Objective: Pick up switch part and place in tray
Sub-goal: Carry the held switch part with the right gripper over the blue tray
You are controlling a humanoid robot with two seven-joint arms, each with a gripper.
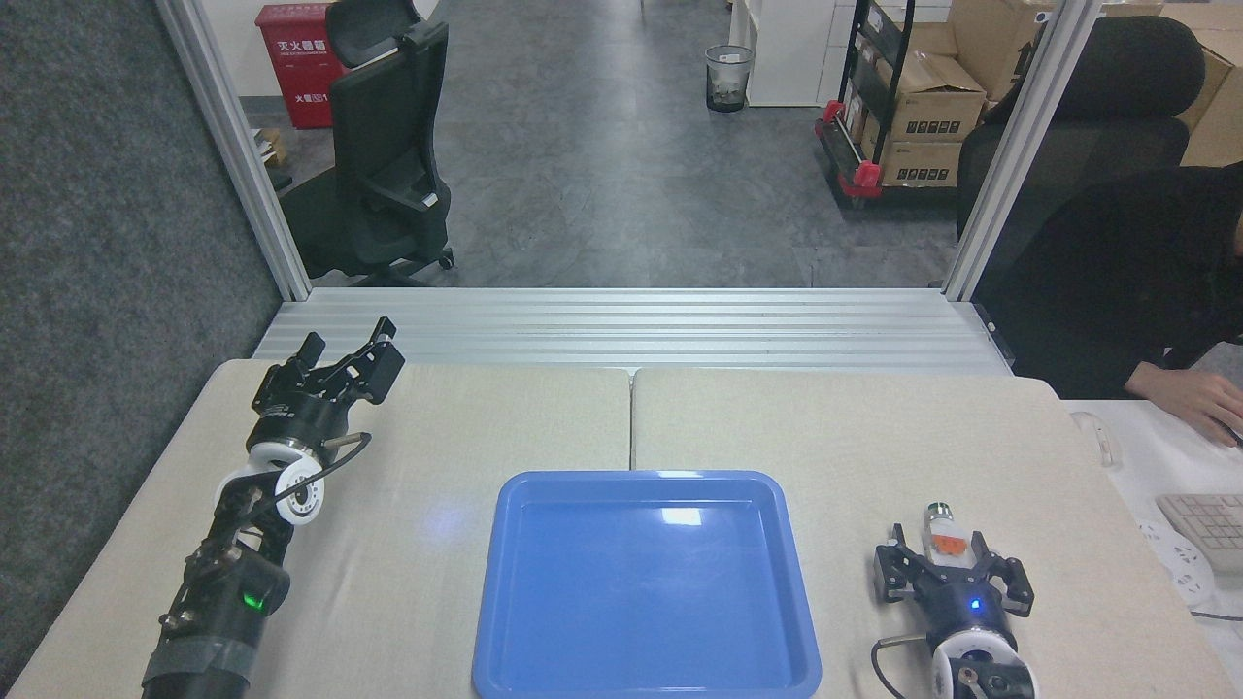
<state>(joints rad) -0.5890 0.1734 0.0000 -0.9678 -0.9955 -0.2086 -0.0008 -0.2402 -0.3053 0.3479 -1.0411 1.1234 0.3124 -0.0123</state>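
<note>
The switch part [943,536], white with an orange middle and a dark round cap pointing away from me, lies on the table right of the tray [506,582]. My right gripper [940,558] sits low at the near right, open, its fingers on either side of the switch's near end without clamping it. My left gripper [347,362] rests open at the far left of the table, holding nothing. The blue tray lies at the centre near edge with nothing in it.
A person's hand [1190,398] rests on a white desk to the right, beside a keyboard [1204,524]. An aluminium frame rail [631,330] borders the table's far edge. Office chairs and boxes stand beyond.
</note>
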